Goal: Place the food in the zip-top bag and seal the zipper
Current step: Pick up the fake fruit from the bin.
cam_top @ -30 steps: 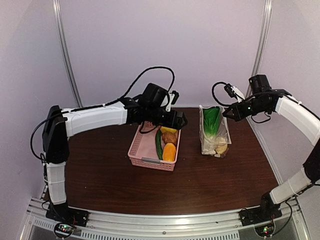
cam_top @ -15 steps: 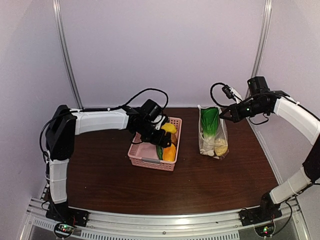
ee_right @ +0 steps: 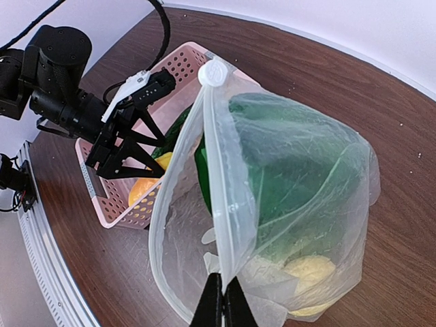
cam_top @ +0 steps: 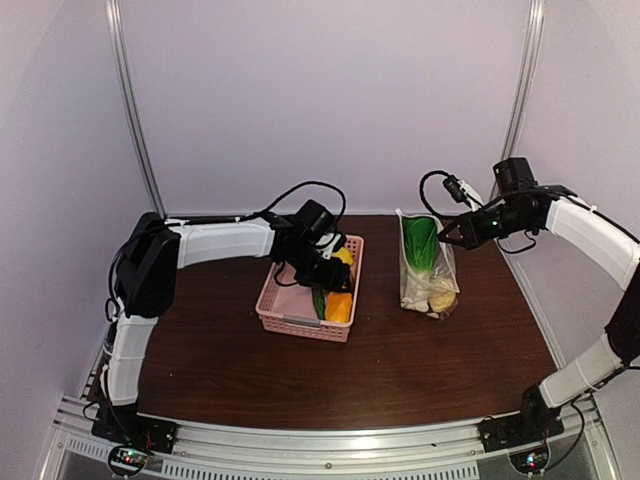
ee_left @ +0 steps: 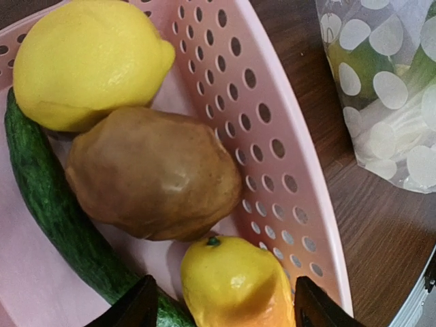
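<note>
Left fingers (ee_left: 138,310) stand open astride a yellow fruit (ee_left: 235,283) in the pink basket (ee_left: 272,136); right fingers (ee_right: 212,306) pinch the zip-top bag (ee_right: 300,170) by its mouth edge.

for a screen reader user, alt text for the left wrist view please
Open left gripper straddles a yellow-orange fruit in a pink basket, beside a brown fruit, lemon and cucumber; the dotted bag sits at upper right.

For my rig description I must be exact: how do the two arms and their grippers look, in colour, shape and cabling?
Both arms share a look: the left arm and right arm have white shell links between black joints, with a black cable looping loose near each wrist. The left gripper has black, triangular open-frame fingers; the right gripper shows thin black fingers.
</note>
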Tool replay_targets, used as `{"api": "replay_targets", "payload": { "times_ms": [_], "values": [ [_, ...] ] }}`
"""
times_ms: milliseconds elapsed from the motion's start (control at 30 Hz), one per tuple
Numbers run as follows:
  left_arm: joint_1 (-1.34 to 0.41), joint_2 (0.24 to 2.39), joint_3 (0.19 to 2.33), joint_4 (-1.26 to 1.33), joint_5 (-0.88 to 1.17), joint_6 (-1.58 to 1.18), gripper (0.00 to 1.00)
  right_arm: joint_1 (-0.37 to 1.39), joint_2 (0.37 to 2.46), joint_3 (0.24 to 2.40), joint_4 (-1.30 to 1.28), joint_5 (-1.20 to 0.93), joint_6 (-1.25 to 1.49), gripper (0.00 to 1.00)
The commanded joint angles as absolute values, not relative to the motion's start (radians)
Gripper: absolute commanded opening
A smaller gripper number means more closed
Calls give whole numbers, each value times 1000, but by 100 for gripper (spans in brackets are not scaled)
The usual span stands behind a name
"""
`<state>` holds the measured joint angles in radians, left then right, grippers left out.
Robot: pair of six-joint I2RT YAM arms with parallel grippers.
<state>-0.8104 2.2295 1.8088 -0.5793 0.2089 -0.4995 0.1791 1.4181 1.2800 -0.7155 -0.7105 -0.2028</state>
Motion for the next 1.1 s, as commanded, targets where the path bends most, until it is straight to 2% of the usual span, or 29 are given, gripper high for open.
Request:
{"api": "replay_targets", "payload": {
  "times_ms": [0,300,600,833,933,1067],
  "values": [
    [-804,2286,1866,-608,275,-512,68,185,1413,1268,-707,-729,-195,0],
    [-804,2303,1875,-680,297,-504,66,187,1408,1259,-707,-721,-198,0],
    [-804,2194,1886,-682,203,-491,40,187,1404,1271,-723,-712,-199,0],
    [-805,2044,1913,-675,57,-466,31,187,1409,1386,-841,-657,-224,0],
    [-814,1941,1833,-522,78,-450,25,187,1427,1473,-925,-643,-225,0],
    [-872,1794,1628,-123,156,-418,19,186,1455,1547,-1005,-628,-213,0]
  ]
}}
